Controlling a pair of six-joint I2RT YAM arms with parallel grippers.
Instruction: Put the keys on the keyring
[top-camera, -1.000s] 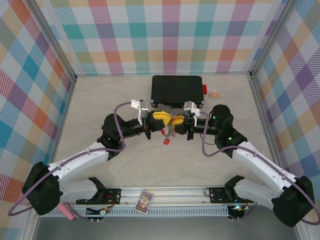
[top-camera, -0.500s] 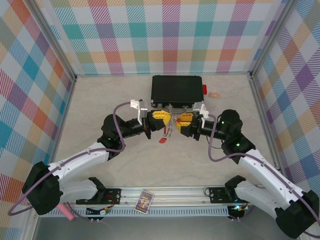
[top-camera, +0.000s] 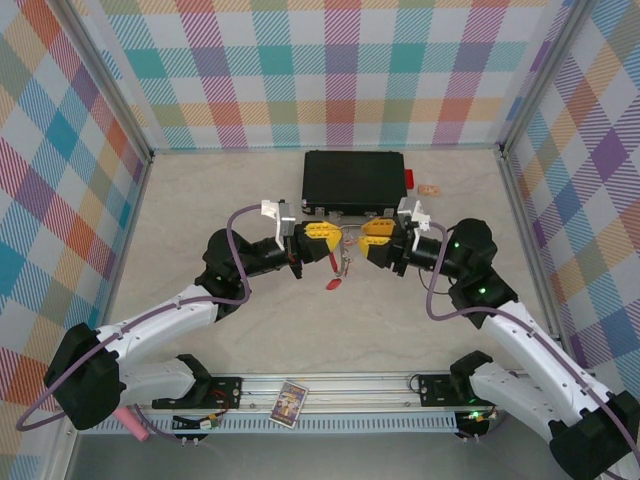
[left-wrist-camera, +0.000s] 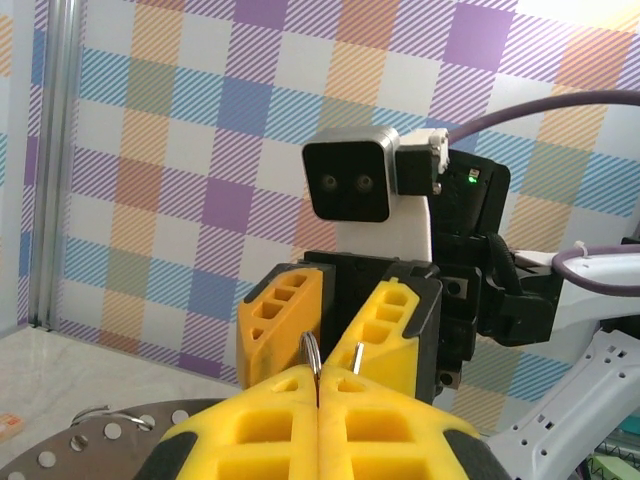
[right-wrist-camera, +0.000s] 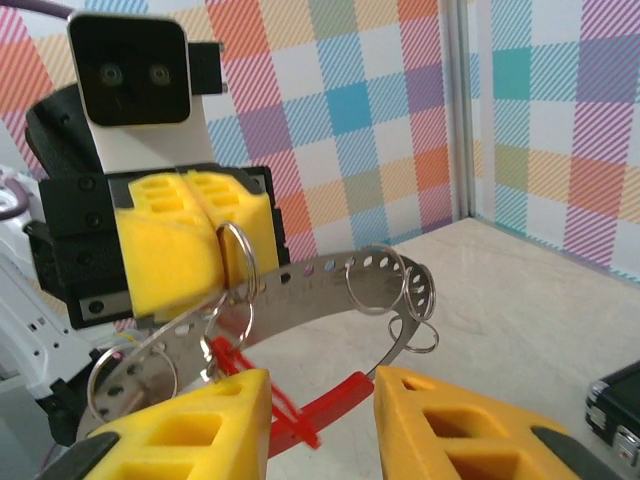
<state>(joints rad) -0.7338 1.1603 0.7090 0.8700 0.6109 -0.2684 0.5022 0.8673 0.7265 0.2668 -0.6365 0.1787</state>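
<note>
The keyring (right-wrist-camera: 330, 270) is a perforated silver band carrying small split rings, with a red sleeve (right-wrist-camera: 335, 397) over part of its arc. It hangs between the two grippers (top-camera: 347, 250). My left gripper (top-camera: 336, 244) is shut, pinching one thin split ring (left-wrist-camera: 313, 352) of the keyring between its yellow fingertips (right-wrist-camera: 190, 255). A key with a red tag (top-camera: 333, 283) dangles below it. My right gripper (right-wrist-camera: 320, 405) faces the left one with its jaws open and apart from the band. The red sleeve lies just beyond its fingertips, untouched.
A black case (top-camera: 355, 178) lies behind the grippers, a red block (top-camera: 409, 179) at its right end and a small tan object (top-camera: 429, 188) beyond. A card (top-camera: 289, 403) rests on the front rail. Checked walls enclose three sides.
My right gripper has opened and drawn back to the right, off the keyring. The left gripper has kept its pinch in place, and the red-tagged key has swung slightly.
</note>
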